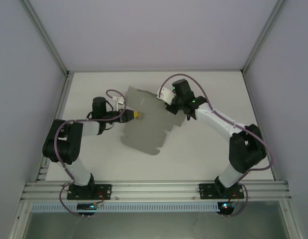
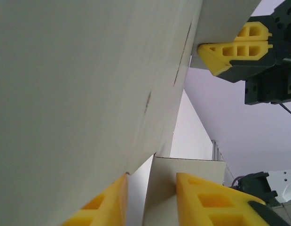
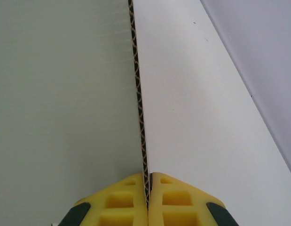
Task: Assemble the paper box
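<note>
The paper box (image 1: 144, 124) is not yet a box. It is a flat grey cut-out sheet with flaps and tabs, held over the middle of the table (image 1: 208, 154) between the two arms. No wall looks folded up yet, so the work seems to be at the first fold, with the sheet steadied from one side while the other side gets a hold.

The right gripper (image 3: 148, 178) has its jaws shut tight on the sheet's right edge. In its wrist view the corrugated edge runs straight up out of the pinched fingertips.

The left gripper (image 1: 136, 115) is at the sheet's left part. In its wrist view the jaws stand partly apart with a flap (image 2: 187, 169) between them. The flap lies against one finger, and a slit of light shows on the other side. They do not grip it yet.

Next, the left jaws likely need a firm pinch on that flap. Then the flap has to be bent along its crease while the right arm holds the sheet steady.
</note>
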Controlling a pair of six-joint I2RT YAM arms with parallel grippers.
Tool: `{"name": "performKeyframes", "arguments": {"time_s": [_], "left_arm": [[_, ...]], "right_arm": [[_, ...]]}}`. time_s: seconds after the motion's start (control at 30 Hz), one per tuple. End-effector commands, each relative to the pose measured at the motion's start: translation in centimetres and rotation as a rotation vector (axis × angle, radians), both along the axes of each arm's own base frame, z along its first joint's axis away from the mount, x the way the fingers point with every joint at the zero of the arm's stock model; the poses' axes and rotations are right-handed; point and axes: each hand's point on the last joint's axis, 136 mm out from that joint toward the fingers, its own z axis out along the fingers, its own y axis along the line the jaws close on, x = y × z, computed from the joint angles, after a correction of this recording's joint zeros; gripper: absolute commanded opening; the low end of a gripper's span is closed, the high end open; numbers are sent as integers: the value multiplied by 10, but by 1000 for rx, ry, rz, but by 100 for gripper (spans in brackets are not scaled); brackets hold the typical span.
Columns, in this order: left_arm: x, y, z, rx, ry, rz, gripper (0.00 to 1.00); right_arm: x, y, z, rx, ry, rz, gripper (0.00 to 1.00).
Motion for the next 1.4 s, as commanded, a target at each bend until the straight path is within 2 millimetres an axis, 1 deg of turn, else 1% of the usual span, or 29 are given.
{"name": "performKeyframes", "arguments": {"time_s": [0.0,0.07,0.1,0.2,0.23,0.3,0.37,0.4,0.43,0.5,0.6,0.73,0.8,0.87,0.9,0.93,0.97,1.03,1.13,1.23,1.3,1.37], "left_arm": [[-1,-17,13,-28,-50,-61,20],[0,-17,9,-25,-34,-55,18],[1,-17,7,-22,-24,-48,15],[8,-17,1,-12,14,-15,5],[11,-16,-1,-5,31,5,1],[18,-13,-7,22,76,51,0],[23,-10,-17,56,131,94,0],[26,-8,-21,68,163,121,0],[29,-5,-26,82,202,149,0],[36,1,-37,114,275,212,0],[41,6,-44,123,334,269,0],[43,7,-55,135,386,283,0],[42,6,-60,134,403,278,0],[41,7,-66,141,420,281,2],[39,8,-68,147,424,284,7],[37,10,-69,153,429,287,15],[35,12,-71,163,430,293,17],[32,20,-73,185,432,315,20],[25,38,-72,224,427,360,26],[19,56,-65,279,403,401,32],[15,65,-54,314,367,417,35],[10,72,-39,343,323,429,36]], "right_arm": [[-24,44,34,188,-8,156,0],[-25,44,35,193,-10,163,0],[-26,45,36,194,-11,170,0],[-28,45,35,184,-21,186,0],[-29,46,34,173,-24,193,0],[-31,45,33,130,-59,210,0],[-39,48,29,64,-103,252,0],[-42,49,31,30,-138,271,0],[-49,49,21,-8,-145,290,0],[-58,51,15,-84,-172,317,0],[-72,54,6,-196,-180,345,0],[-94,59,-12,-319,-163,398,0],[-99,60,-19,-368,-160,400,0],[-95,58,-22,-400,-181,369,0],[-91,58,-20,-401,-198,353,0],[-83,54,-18,-410,-214,324,0],[-76,50,-16,-418,-230,296,0],[-66,40,-13,-449,-246,263,0],[-52,27,-12,-498,-271,228,0],[-45,19,-13,-525,-264,204,0],[-42,17,-16,-531,-258,195,0],[-41,17,-17,-533,-256,196,0]]}}
